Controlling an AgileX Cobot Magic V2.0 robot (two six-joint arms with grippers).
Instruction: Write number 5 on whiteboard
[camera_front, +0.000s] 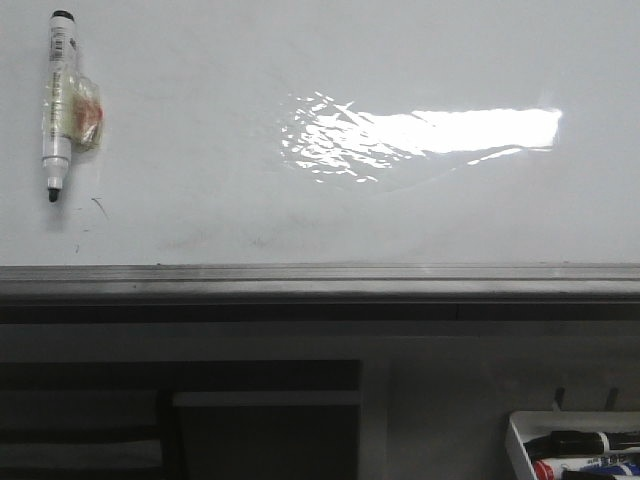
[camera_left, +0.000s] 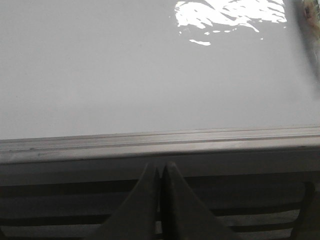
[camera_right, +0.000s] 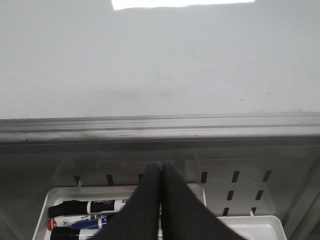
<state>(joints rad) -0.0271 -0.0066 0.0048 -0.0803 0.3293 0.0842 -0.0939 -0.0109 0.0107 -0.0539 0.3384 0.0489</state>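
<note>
the whiteboard (camera_front: 200, 130) carries no number 5 yet. a marker (camera_front: 57, 100) lies on it at the far left, light, stiff and slick; its wrapped middle looks the best hold. left tool (camera_left: 161, 172) and right tool (camera_right: 161, 170) are both closed, empty.

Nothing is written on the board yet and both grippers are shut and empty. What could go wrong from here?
1. The uncapped marker lies flat on the whiteboard at far left; a grasp may drag its tip and add to the stray marks.
2. Clear wrap around the marker's barrel could make it slip in the left gripper.
3. The glare may hide thin ink strokes.
4. The right gripper hangs over the tray of markers, far from that marker.
</note>
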